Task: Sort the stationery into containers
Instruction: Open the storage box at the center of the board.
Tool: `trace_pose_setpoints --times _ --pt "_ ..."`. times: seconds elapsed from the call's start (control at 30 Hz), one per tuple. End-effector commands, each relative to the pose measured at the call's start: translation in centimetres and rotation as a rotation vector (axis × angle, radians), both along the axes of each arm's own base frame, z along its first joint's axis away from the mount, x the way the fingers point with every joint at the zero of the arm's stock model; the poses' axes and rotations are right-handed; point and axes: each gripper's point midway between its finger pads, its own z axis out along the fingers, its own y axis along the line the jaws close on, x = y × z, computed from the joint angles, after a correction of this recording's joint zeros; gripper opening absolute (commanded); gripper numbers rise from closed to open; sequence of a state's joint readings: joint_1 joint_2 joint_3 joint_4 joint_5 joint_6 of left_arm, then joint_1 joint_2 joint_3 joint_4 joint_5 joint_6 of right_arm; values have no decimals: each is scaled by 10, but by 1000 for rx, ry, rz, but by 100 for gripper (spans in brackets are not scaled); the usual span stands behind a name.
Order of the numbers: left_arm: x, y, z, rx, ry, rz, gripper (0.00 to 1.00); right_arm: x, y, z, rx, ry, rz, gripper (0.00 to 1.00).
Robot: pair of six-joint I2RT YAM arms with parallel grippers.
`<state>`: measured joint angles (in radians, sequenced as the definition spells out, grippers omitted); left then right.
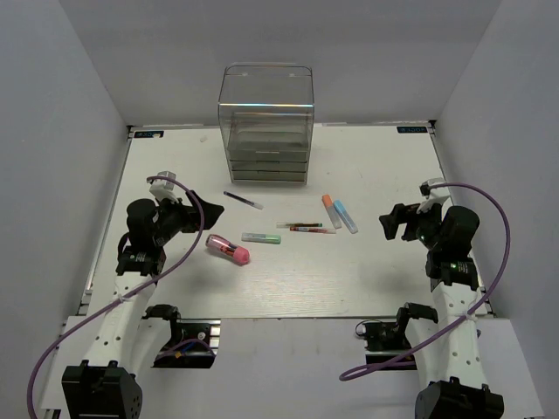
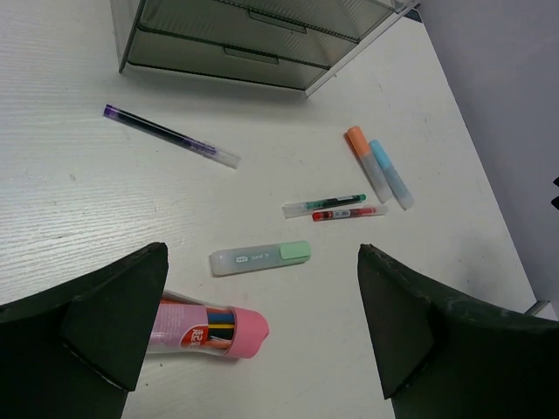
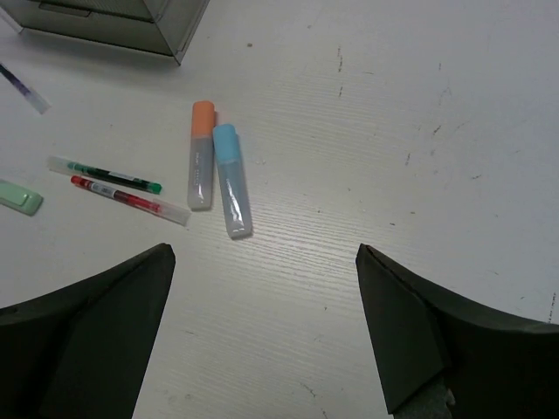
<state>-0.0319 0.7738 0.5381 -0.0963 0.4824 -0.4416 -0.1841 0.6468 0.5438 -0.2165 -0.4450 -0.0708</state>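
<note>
The clear drawer cabinet (image 1: pixel 265 127) stands at the table's back middle, drawers shut; its base shows in the left wrist view (image 2: pixel 253 44). In front lie a thin dark pen (image 1: pixel 243 200), a green-capped marker (image 1: pixel 262 237), a chunky pink tube (image 1: pixel 228 250), green (image 1: pixel 293 225) and red (image 1: pixel 313 230) pens, and orange-capped (image 1: pixel 331 210) and blue-capped (image 1: pixel 345 216) markers. My left gripper (image 1: pixel 208 212) is open above the table, left of the pink tube (image 2: pixel 210 327). My right gripper (image 1: pixel 395 223) is open, right of the blue-capped marker (image 3: pixel 231 179).
White walls close in the table on the left, back and right. The table's front edge runs just ahead of both arm bases. Purple cables (image 1: pixel 489 262) loop beside each arm.
</note>
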Motion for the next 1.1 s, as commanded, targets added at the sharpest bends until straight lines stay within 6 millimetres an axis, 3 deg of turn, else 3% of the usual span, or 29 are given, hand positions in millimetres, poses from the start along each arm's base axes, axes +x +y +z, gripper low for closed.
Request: trace_pose_setpoints --times 0.0,0.17,0.27,0.4,0.43,0.53,0.6,0.63,0.7,0.73,0.8,0.83,0.9,0.93,1.03,1.07 --pt "2 0 12 9 -35 -14 100 -3 7 4 -4 -22 54 90" --pt "1 -1 12 1 -30 -12 100 -9 9 -7 -116 -53 154 90" --pt "2 -1 10 2 -21 -12 91 -9 6 -19 -136 -36 153 90" --pt "3 -1 7 2 -12 -12 54 -10 5 -28 -157 -34 177 90" --pt "4 -1 4 2 0 -12 37 -9 4 -29 -157 -29 169 90" --pt "9 -2 6 -25 1 -4 17 -11 6 -34 -167 -24 201 90" --pt "12 -7 1 -76 35 -9 19 -18 19 -34 -169 -40 303 90" --pt "14 -12 4 -105 20 -37 35 -21 22 -35 -161 -37 322 90" --pt "17 -22 -9 -203 98 -55 49 -24 28 -34 -147 -52 345 90" --pt "24 -23 -3 -237 65 -52 59 -24 27 -34 -152 -59 343 90" --pt "32 -27 -6 -317 89 -35 65 -21 23 -32 -156 -61 311 63" --pt "36 -30 -6 -338 94 -25 66 -19 23 -32 -147 -54 301 33" --pt "46 -28 -3 -389 100 25 66 -13 17 -31 -146 -44 259 16" --pt "52 -31 -1 -407 83 25 66 -12 16 -32 -141 -38 249 16" --pt "70 -42 19 -455 47 18 65 -8 12 -35 -133 -12 220 34" --pt "79 -45 8 -460 80 33 65 -7 12 -33 -130 -13 218 37"
